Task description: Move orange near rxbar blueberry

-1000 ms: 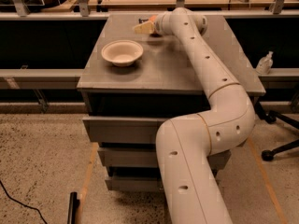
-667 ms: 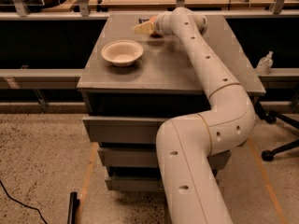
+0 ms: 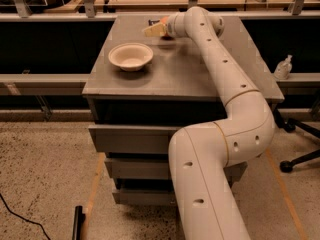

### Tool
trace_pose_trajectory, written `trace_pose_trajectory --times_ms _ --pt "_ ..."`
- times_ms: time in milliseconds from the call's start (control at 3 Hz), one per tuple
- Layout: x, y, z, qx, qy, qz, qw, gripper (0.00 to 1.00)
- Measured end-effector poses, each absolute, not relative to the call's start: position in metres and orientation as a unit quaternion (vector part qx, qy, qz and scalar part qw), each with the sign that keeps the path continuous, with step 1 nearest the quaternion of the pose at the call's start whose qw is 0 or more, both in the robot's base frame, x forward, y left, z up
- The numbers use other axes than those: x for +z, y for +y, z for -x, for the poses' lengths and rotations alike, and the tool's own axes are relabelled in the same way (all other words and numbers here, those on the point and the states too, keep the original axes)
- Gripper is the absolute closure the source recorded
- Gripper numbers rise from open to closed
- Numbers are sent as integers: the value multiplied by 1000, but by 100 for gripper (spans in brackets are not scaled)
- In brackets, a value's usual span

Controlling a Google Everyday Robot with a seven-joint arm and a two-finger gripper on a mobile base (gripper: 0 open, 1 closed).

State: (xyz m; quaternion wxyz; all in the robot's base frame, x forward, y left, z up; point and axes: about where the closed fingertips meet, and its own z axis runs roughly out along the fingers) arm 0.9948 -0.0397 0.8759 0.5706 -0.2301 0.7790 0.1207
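Camera view looks down on the round orange fruit (image 3: 163,20), of which only a small orange sliver shows at the far end of the table, tucked right against the top of the gripper (image 3: 152,30) and mostly hidden by it. Just to the left of that sliver, close to the table's back edge, lies a small dark flat shape that seems to be the navy-black rxbar blueberry wrapper (image 3: 153,22); it is near the orange, though whether the two touch cannot be told. The pale cream gripper points left, low over the tabletop, and whether it is clamped on the orange or loose around it cannot be told from this angle. Behind it, the thick cream-white jointed robot arm (image 3: 225,69) runs back across the right half of the table, bends at a big elbow beyond the front right corner and drops down toward the bottom of the picture. A cream-white shallow bowl (image 3: 130,56) stands upright on the left part of the surface, nearer the front than the gripper and well apart from it. All of this rests on a grey square-topped cabinet table (image 3: 175,76) with drawers below. To the right, on a lower ledge, stands a small clear pump bottle (image 3: 283,68), and beneath it the black foot of a wheeled chair (image 3: 300,156) sits on the speckled floor (image 3: 45,174).
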Motion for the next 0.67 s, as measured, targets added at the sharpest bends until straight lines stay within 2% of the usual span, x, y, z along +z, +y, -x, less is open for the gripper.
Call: trace_pose_trajectory --times_ms 667 --pt "940 -84 -952 116 772 264 566 0"
